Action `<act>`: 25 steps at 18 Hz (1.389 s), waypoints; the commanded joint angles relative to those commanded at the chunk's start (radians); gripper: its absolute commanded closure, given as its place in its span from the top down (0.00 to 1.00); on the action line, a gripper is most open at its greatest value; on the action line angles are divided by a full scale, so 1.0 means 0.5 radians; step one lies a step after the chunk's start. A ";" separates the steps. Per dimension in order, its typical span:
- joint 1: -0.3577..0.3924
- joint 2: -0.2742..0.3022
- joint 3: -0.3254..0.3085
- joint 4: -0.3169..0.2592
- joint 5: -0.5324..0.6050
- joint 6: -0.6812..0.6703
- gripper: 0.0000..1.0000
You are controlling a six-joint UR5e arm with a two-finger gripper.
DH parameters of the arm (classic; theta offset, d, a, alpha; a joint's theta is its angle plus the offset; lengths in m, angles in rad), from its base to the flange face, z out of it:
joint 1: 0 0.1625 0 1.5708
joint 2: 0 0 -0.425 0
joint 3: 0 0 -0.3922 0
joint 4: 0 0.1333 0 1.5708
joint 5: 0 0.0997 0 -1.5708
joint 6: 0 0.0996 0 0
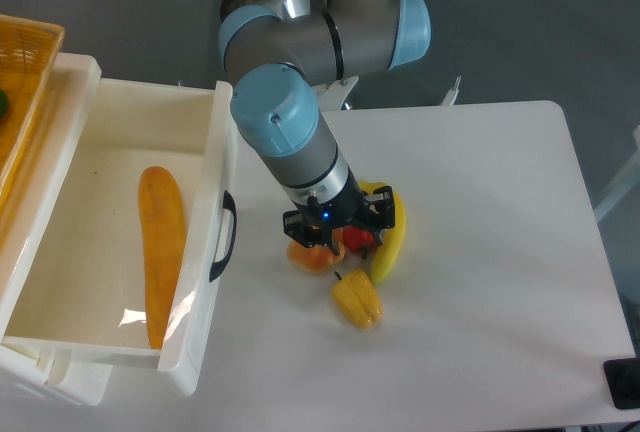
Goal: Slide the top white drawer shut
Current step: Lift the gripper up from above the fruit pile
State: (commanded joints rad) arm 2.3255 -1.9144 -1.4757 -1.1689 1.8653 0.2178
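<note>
Stands pulled well out at the left of the table (500, 172), the top white drawer (60, 342), its black handle (224, 237) facing right and its long front panel running near to far, an orange vegetable (162, 252) lying inside. Hovers just right of that handle, the gripper (335, 242), high over a heap of fruit (finger state hidden, cannot tell). Needs a leftward push; bare tabletop lies between handle and fruit.
</note>
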 joint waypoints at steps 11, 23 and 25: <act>0.067 -0.018 -0.015 -0.009 -0.126 -0.089 0.64; 0.067 -0.009 -0.046 0.071 -0.132 -0.074 0.64; 0.064 -0.012 -0.046 0.074 -0.132 -0.095 0.65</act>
State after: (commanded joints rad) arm 2.3577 -1.9205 -1.4987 -1.1321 1.7994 0.1703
